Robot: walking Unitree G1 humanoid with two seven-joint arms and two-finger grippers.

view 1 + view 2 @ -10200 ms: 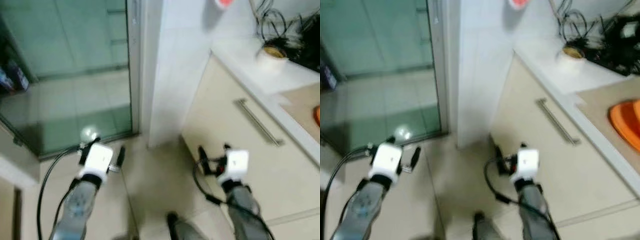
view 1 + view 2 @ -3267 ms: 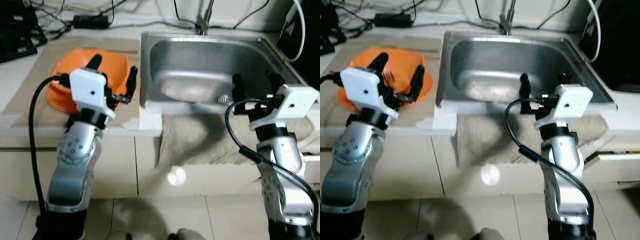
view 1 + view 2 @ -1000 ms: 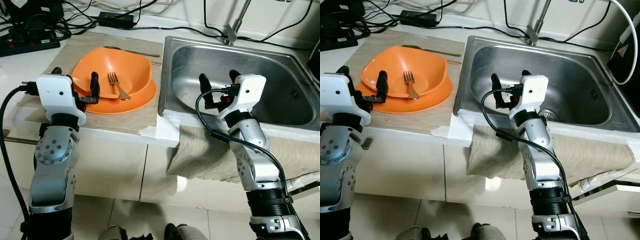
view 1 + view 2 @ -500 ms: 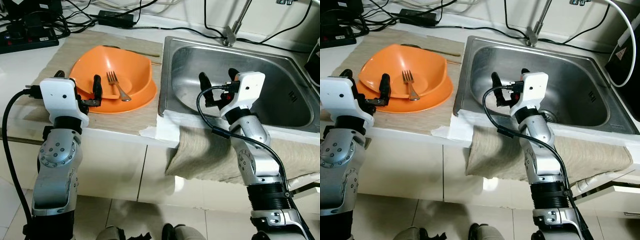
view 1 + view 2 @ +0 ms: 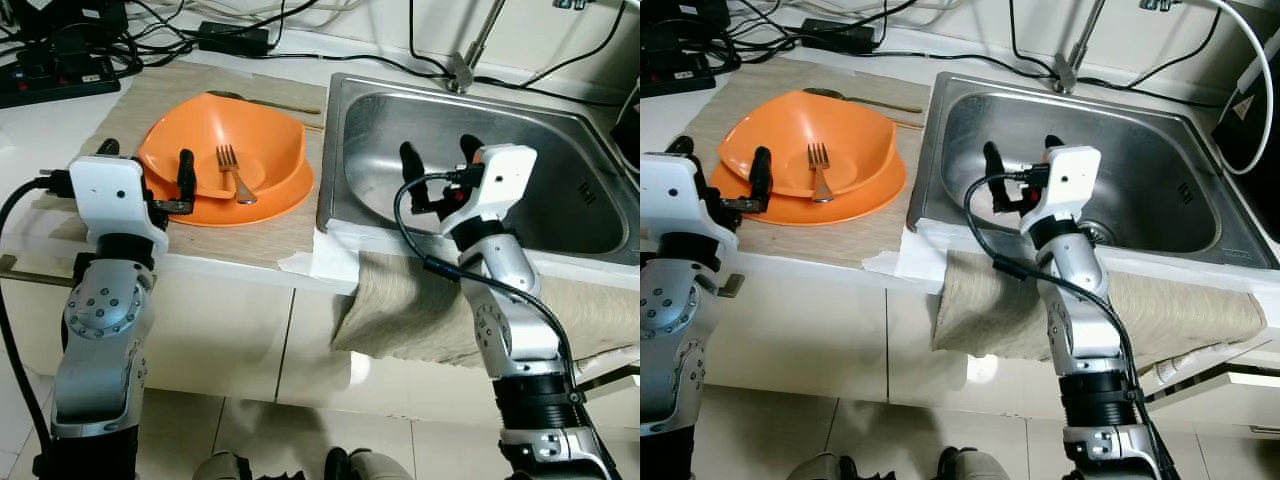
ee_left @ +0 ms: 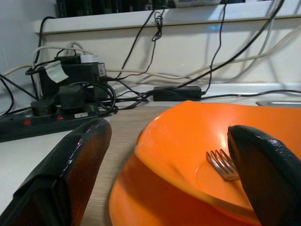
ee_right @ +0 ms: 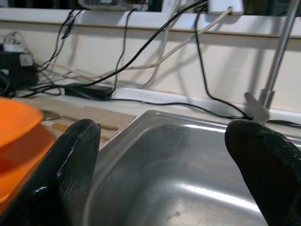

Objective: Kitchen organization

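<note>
Spread black fingers [image 7: 70, 179] frame steel sink [image 7: 188, 183]

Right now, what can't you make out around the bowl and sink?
- Plate under the orange bowl: mostly covered by it, eye views.
- Spoon behind the bowl: partly hidden by its rim.
- Sink drain: partly blocked by the right tool.
- Fork handle: behind the left tool's finger, wrist view.
</note>
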